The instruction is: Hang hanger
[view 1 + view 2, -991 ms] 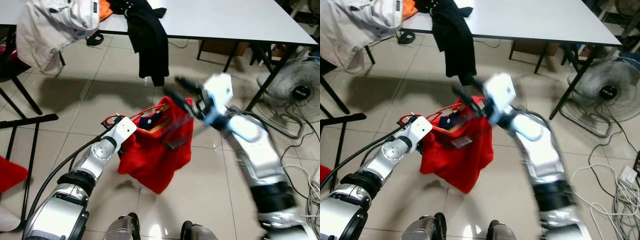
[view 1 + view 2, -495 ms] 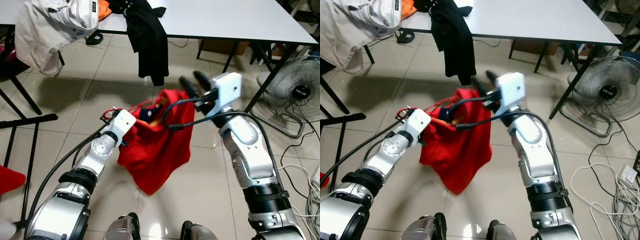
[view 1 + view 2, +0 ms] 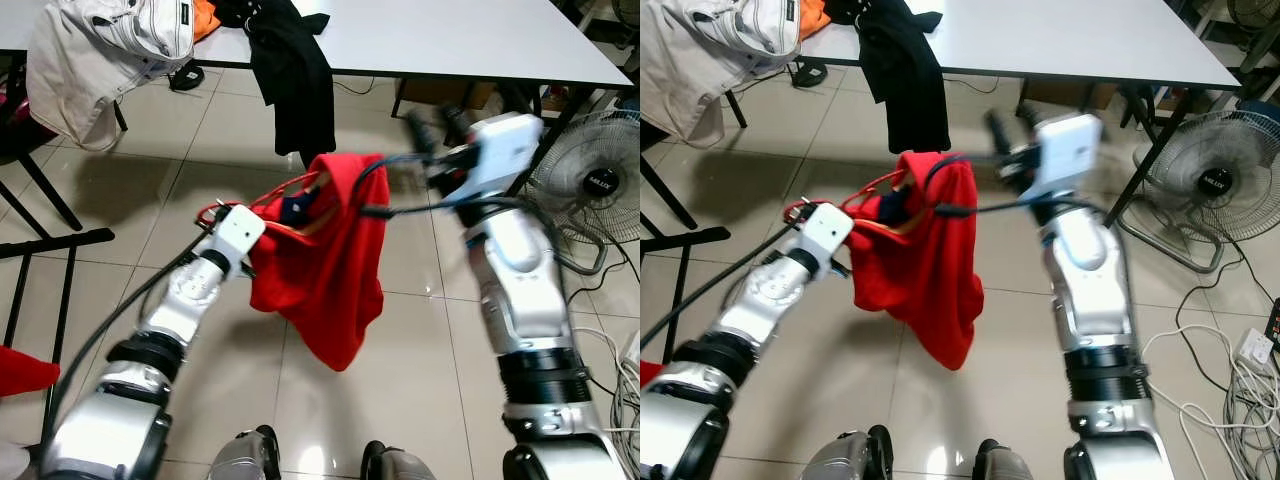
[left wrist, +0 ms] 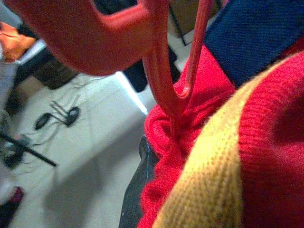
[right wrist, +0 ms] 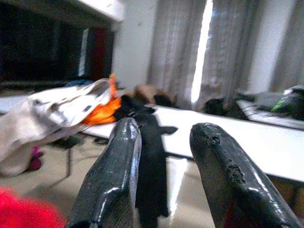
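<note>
I am holding the red hanger (image 3: 262, 205) in my left gripper (image 3: 250, 238), red sweater (image 3: 330, 270) dangling, while my right gripper (image 3: 432, 125), fingers parted and empty, is hovering just beside its far shoulder.

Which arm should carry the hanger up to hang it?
Left, most likely. The left gripper is at the red hanger bearing the red sweater, though its grip is hidden. The right gripper is open, empty and raised toward the white table.
</note>
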You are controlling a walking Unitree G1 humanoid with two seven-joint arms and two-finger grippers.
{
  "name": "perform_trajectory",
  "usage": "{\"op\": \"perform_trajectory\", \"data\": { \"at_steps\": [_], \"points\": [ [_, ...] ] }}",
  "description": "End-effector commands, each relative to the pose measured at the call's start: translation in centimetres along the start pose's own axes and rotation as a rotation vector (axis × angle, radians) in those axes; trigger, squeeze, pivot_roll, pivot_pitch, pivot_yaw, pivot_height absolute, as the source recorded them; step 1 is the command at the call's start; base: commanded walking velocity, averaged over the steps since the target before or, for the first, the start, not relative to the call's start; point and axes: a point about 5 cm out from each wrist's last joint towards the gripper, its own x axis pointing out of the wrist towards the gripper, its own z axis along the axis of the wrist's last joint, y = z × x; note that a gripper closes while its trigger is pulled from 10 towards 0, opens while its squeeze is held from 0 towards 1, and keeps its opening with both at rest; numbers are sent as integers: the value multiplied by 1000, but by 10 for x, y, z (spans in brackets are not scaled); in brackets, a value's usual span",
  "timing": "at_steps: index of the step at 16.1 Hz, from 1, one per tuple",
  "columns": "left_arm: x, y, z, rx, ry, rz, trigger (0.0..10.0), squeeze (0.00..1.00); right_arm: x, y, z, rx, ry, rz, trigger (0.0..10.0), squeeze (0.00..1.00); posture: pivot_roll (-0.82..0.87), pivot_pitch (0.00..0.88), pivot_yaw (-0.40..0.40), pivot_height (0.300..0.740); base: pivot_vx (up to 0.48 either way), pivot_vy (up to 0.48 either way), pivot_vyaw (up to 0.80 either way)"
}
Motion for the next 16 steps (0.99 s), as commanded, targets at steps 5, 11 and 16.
{"op": "perform_trajectory", "data": {
  "at_steps": [5, 11, 16],
  "points": [
    [4, 9, 17, 139, -85, 5, 10000, 0, 7, -23, 17, 111, -21, 25, 10000, 0, -102, 111, -10, 740, 0, 0, 0],
    [4, 10, 21, 328, -130, 26, 10000, 0, -2, -27, 22, 244, 130, 301, 10000, 0, -110, 107, -6, 740, 0, 0, 0],
    [0, 20, 32, 537, -268, 86, 10000, 0, -27, -45, 22, 250, 255, 548, 10000, 0, -111, 113, -19, 740, 0, 0, 0]
  ]
}}
